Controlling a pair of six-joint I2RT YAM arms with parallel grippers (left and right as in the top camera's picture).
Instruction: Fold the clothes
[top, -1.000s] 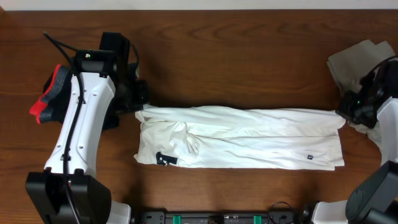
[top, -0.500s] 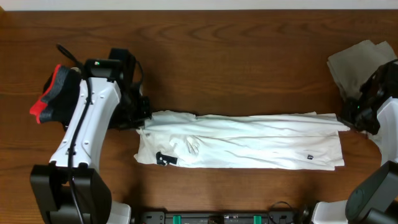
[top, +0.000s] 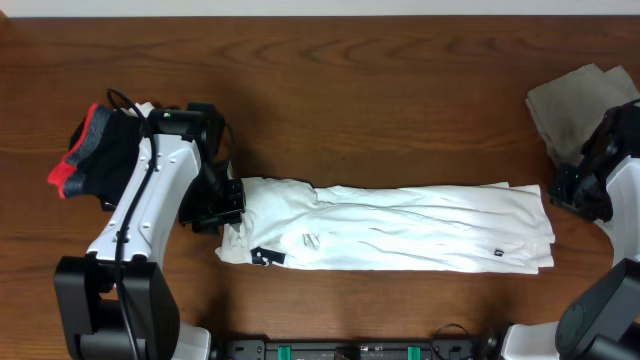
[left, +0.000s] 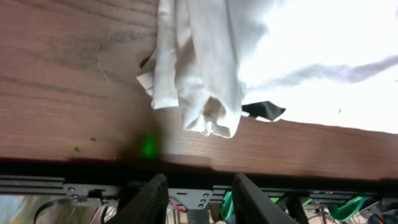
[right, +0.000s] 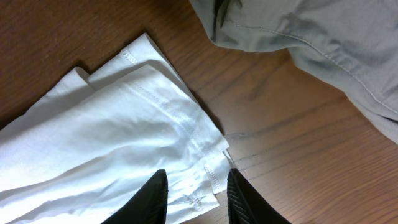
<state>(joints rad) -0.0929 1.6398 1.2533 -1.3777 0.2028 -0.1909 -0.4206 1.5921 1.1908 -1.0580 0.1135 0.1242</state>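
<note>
So, your left gripper (left: 198, 186) has its fingers parted with nothing between them. It sits low at the left end of the T-shirt (left: 205, 62), and the bunched white corner lies on the wood just past the tips. Your right gripper (right: 194, 183) is parted too. The doubled hem corner lies under the gap, but neither finger looks to be pinching it.

The shirt is stretched out as a long narrow band across the near half of the table (top: 380, 90). Its black logo patch (top: 497, 253) is near the right end and a scrap of black lettering (top: 265, 256) is at the left.

Heads up on clutter: a crumpled grey cloth (right: 298, 37) sits just past the right gripper, near the shirt's corner but not touching it. A red-and-black bundle (top: 80, 150) sits at the far left, well apart from the shirt.
</note>
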